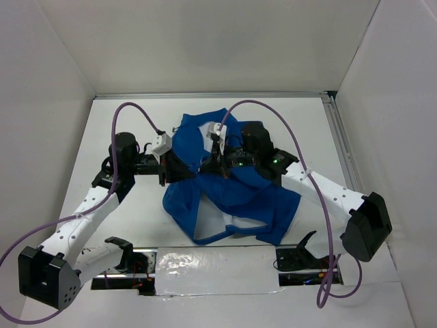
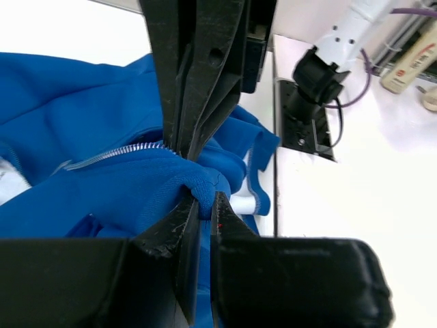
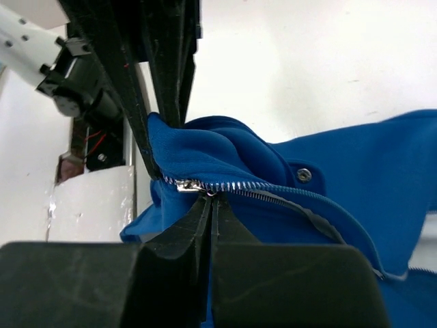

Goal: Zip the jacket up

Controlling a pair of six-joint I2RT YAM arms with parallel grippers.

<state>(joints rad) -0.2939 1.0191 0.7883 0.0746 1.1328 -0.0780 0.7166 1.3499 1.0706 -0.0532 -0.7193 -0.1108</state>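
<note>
In the middle of the white table [image 1: 136, 123], a royal-blue jacket [image 1: 232, 198] lies crumpled, with white lining showing near its front hem. Both arms reach into it. The left gripper [image 1: 166, 166] is clamped on a thick fold of blue fabric at the jacket's left side, just beside a run of zipper teeth [image 2: 116, 154]. The right gripper [image 1: 217, 158] is pinched together at the silvery slider [image 3: 186, 184]. It is hard to tell whether its pads hold the pull tab itself or the cloth touching it. To do this step well, the left gripper should probably hold its fold taut and fixed. The right can then draw the slider straight along the teeth, slowly, so that loose fabric does not bunch or jam in it.
</note>
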